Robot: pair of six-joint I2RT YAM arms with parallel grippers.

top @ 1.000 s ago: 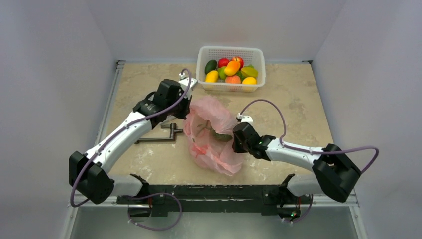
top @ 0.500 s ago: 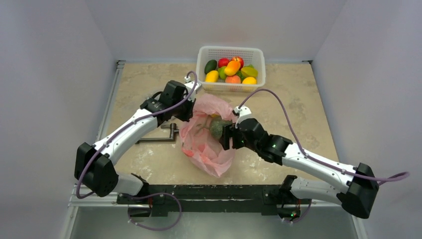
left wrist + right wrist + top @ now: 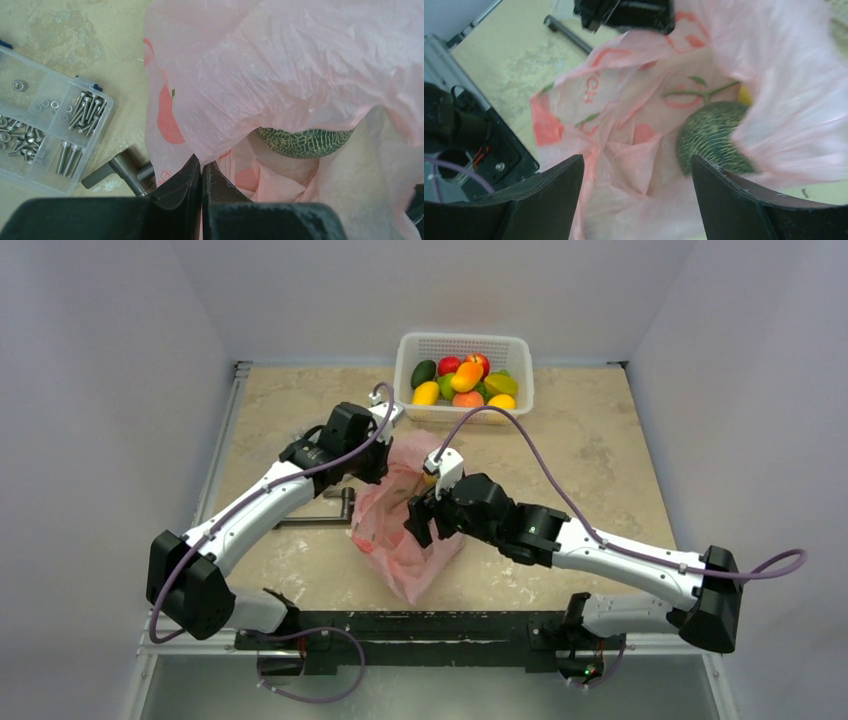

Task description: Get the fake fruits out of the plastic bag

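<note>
The pink plastic bag stands in the middle of the table, mouth up. My left gripper is shut on its far-left rim and holds it up. Inside the plastic bag lies a dull-green netted melon, part-covered by a fold of film. My right gripper hangs over the bag's mouth, open, nothing between its fingers. The melon sits just beside its right finger. A sliver of yellow fruit shows behind the melon.
A white perforated basket with red, yellow, orange and green fruits stands at the back. A grey metal handle tool lies left of the bag. A clear box of screws sits beside it under the left arm.
The right arm has swung left from the bag's right side to over its mouth, and its jaws have opened. The bag has been drawn slightly left. The left gripper keeps its hold.
</note>
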